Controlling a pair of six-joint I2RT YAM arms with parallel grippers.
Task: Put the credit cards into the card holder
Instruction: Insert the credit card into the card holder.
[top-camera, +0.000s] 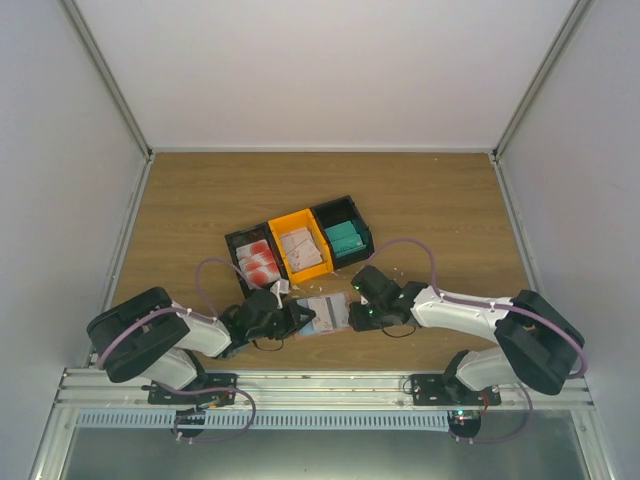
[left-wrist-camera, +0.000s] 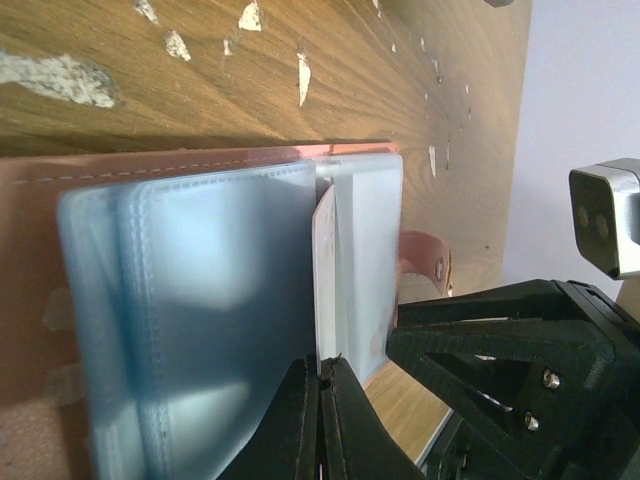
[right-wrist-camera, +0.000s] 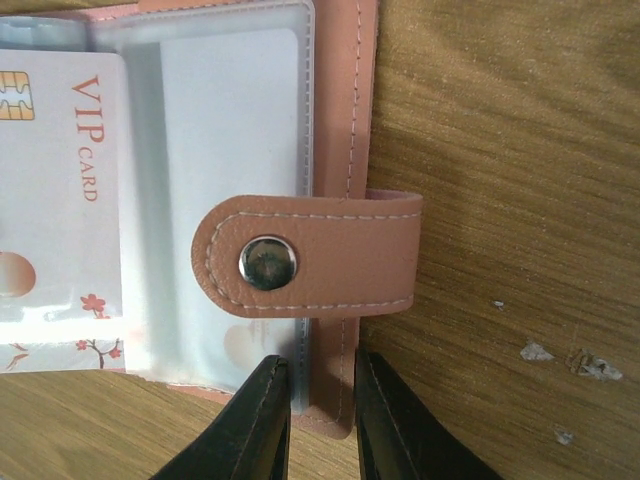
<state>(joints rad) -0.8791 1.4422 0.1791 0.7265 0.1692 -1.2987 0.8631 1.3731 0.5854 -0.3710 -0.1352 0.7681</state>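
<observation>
The card holder (top-camera: 325, 312) lies open on the table between both grippers, its reddish-brown cover and light blue pockets (left-wrist-camera: 220, 300) showing. My left gripper (left-wrist-camera: 322, 365) is shut on a white credit card (left-wrist-camera: 324, 260), held edge-on against the pockets at the middle fold. My right gripper (right-wrist-camera: 322, 400) is partly open at the near edge of the holder's cover (right-wrist-camera: 335, 130), beside the snap strap (right-wrist-camera: 320, 255). The white card marked VIP (right-wrist-camera: 60, 200) is in my left gripper. More credit cards lie in the bins: red-blobbed (top-camera: 262, 263), pinkish (top-camera: 301, 247), teal (top-camera: 345, 237).
The row of black and orange bins (top-camera: 300, 222) stands just behind the holder. Small white paper scraps (left-wrist-camera: 60, 80) lie on the wood. The right arm's black body (left-wrist-camera: 520, 340) is close to my left gripper. White walls ring the table.
</observation>
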